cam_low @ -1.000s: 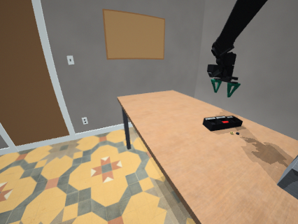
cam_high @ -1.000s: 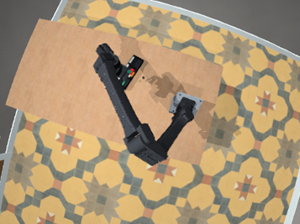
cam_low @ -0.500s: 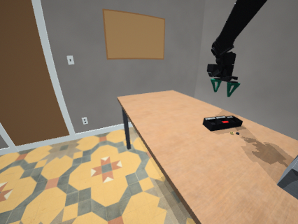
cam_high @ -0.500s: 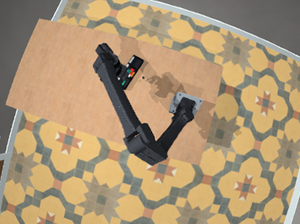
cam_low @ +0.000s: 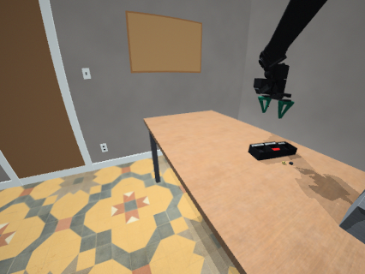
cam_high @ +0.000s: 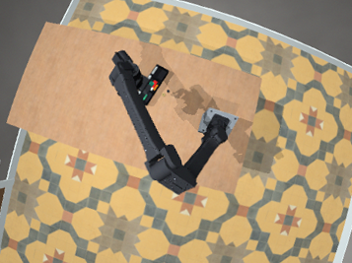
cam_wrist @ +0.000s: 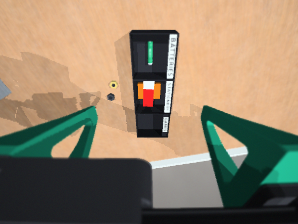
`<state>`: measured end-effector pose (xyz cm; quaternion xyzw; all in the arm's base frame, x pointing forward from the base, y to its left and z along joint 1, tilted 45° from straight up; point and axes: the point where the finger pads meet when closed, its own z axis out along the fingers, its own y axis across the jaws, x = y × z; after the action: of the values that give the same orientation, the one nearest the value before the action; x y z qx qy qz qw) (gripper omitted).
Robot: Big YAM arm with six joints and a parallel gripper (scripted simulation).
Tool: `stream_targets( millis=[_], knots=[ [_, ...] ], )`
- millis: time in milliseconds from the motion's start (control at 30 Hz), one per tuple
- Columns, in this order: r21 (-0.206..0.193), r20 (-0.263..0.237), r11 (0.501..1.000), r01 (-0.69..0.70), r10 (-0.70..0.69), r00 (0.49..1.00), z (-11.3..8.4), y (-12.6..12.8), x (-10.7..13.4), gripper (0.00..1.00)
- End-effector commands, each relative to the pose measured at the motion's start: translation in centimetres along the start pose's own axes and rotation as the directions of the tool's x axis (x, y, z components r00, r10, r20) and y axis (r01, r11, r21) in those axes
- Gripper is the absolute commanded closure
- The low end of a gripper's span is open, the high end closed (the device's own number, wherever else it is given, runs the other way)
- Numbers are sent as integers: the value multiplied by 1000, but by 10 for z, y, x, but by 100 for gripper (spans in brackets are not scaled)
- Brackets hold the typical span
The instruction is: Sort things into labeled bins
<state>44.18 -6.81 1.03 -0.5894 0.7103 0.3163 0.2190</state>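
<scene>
Our open gripper (cam_low: 274, 112) (cam_wrist: 149, 111) hangs above the black bins (cam_high: 160, 72) (cam_low: 272, 156) (cam_wrist: 133, 65), both small nuts (cam_wrist: 113, 85) (cam_wrist: 111, 97) lying left of them in the wrist view.

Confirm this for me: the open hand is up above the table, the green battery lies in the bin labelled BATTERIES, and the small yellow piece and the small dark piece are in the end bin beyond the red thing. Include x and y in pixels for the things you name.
The two small pieces (cam_wrist: 113, 85) (cam_wrist: 111, 97) lie on the table beside the bins; the wrist view shows this. The rest stands.

"BATTERIES" on the label of the green cylinder's bin (cam_wrist: 149, 71)
</scene>
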Motion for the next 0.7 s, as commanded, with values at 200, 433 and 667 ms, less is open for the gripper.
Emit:
stream_targets(
  millis=[200,433,667],
  knots=[
    [63,-7,998,11,-11,1000,-29,-20,7,0],
    [65,-8,998,13,-13,1000,-30,-20,7,0],
    [67,-9,998,15,-14,1000,-30,-20,7,0]
  ],
)
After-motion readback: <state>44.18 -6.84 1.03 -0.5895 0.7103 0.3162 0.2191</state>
